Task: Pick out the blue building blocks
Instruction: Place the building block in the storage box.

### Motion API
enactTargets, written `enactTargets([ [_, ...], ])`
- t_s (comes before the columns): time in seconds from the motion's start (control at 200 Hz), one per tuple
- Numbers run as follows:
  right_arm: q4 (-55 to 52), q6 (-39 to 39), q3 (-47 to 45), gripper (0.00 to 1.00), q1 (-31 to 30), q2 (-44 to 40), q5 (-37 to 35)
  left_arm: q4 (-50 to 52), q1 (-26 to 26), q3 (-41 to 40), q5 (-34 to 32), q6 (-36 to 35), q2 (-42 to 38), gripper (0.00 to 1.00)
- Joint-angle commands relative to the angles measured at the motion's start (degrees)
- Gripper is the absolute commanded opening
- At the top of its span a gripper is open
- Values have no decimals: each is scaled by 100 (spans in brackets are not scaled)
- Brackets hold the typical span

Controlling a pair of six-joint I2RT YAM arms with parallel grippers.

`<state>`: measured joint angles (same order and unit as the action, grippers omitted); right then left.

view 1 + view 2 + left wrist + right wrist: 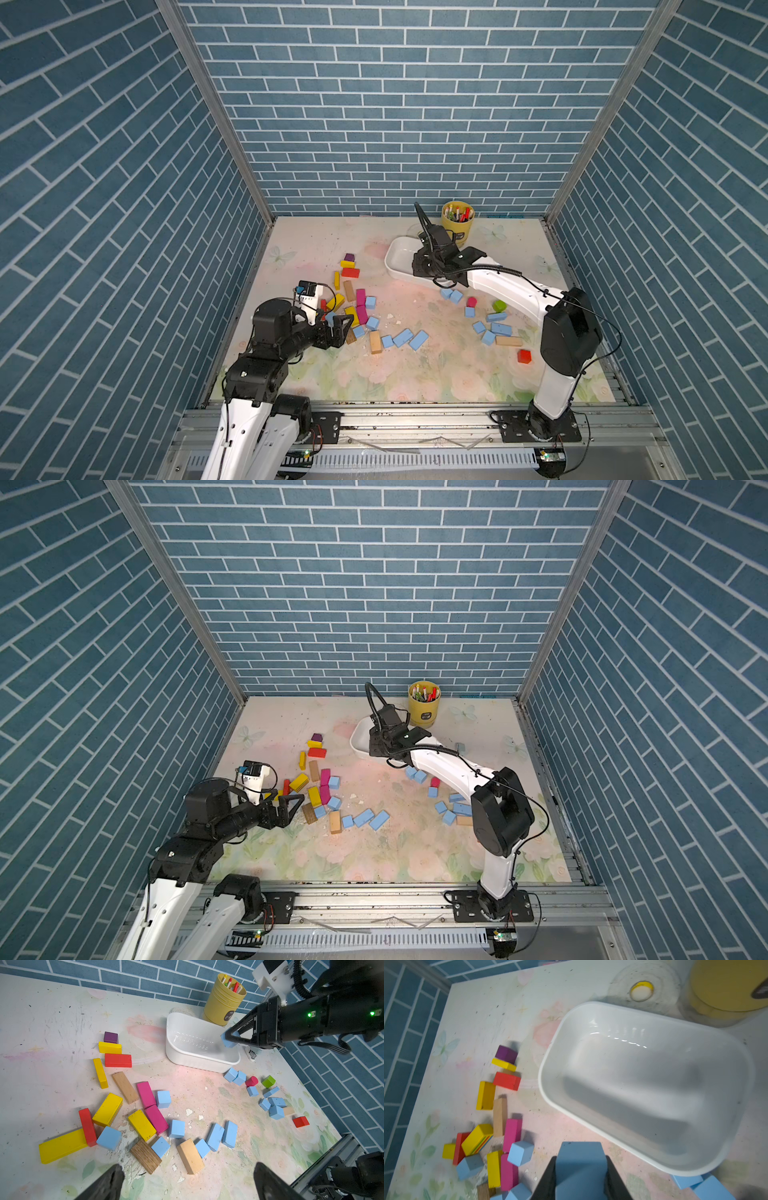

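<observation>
Within blue brick walls point(395, 104), over a scuffed floral tabletop point(415, 374), the right claw point(229, 1038) grips a blue block point(579, 1159) by the white tub point(199, 1059); the left claw point(338, 327) gapes wide.

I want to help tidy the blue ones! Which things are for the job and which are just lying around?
For the job: blue building blocks, including the blue block in the right hand; white tub, probably where they go.

Just lying around: yellow blocks, red blocks, pink blocks, purple block, green block, wooden blocks, yellow cup of pens.
</observation>
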<state>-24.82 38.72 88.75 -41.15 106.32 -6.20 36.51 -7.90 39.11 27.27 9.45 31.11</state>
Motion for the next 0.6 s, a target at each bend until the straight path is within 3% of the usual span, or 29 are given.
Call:
enactTargets([
  [0.0, -256, 787, 540, 2, 156, 391, -427, -13, -25, -9, 16, -24, -52, 99],
  [0.23, -779, 1047, 1703, 3, 299, 1306, -611, -15, -27, -18, 16, -30, -43, 99],
  [0.595, -1422, 1311, 3508, 7, 343, 2838, -246, -33, -27, -22, 84, -31, 9, 99],
])
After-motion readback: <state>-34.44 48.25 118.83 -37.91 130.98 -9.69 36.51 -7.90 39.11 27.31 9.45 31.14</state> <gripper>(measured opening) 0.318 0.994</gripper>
